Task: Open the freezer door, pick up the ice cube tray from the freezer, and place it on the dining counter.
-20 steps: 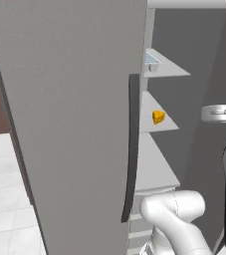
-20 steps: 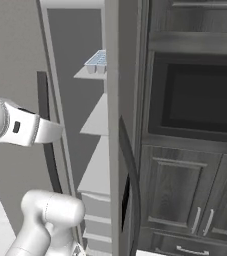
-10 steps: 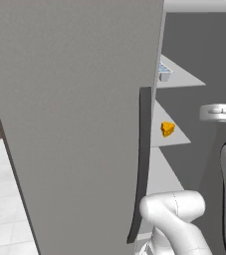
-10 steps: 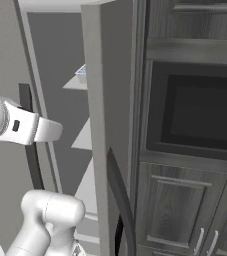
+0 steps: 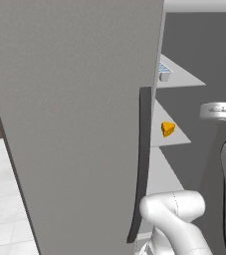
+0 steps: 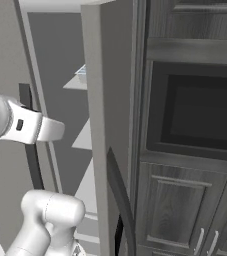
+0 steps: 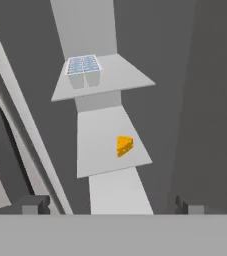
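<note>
The robot's hand (image 7: pixel 111 204), its two small dark fingertips (image 7: pixel 35 204) spread wide with nothing between them, looks along its own axis into the tall grey freezer (image 7: pixel 205 100). Nearest ahead of the hand lies a pale flat lower shelf (image 7: pixel 120 192), bare where it shows. Beyond it, on the next pale shelf (image 7: pixel 97 145), sits a small orange cheese wedge (image 7: pixel 124 145), slightly to the right of the hand's axis. Farthest ahead, on the upper pale shelf (image 7: pixel 120 75), rests the small oblong grey ice cube tray (image 7: pixel 83 67) with its grid of pale blue cells, slightly left of the axis and at the shelf's near edge; it is well apart from the hand and untouched. To the hand's left stands the tall matte grey neighbouring door (image 5: pixel 69 114), closed, with its long slim dark vertical handle (image 5: pixel 142 164) just beside the white arm. The dark wood wall cabinets (image 6: pixel 195 150) stand on the freezer's far side. Judged risks: a reach aimed too low could strike the wedge's shelf or take the wedge instead of the tray; the raised arm could catch the open freezer door's edge and swing the door; and a grip on the tray's rim alone might tip it off the shelf edge.
</note>
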Available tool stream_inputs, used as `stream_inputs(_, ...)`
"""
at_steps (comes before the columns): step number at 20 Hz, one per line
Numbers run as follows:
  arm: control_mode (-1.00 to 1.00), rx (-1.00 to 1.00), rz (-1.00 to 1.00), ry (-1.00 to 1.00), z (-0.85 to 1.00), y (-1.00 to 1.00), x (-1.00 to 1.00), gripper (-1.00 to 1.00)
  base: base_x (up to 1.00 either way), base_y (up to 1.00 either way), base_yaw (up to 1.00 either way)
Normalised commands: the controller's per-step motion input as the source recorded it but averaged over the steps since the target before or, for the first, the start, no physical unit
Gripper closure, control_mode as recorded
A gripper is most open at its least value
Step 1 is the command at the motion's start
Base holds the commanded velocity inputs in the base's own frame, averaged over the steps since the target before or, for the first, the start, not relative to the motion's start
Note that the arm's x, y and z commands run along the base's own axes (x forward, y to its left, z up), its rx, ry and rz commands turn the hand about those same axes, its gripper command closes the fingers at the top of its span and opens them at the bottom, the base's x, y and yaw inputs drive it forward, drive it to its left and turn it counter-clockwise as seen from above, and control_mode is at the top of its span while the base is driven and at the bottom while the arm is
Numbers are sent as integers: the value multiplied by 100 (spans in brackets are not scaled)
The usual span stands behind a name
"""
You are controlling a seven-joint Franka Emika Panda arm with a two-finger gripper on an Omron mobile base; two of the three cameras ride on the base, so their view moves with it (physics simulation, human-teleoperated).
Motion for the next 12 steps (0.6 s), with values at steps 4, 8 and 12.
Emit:
stream_inputs(4,-100,17,-9,-2,16,-2,8,-100,0,0,0)
stream_inputs(8,-100,26,-9,-7,18,0,0,-100,0,0,0)
stream_inputs(12,-100,22,-10,-7,21,6,1,-100,0,0,0)
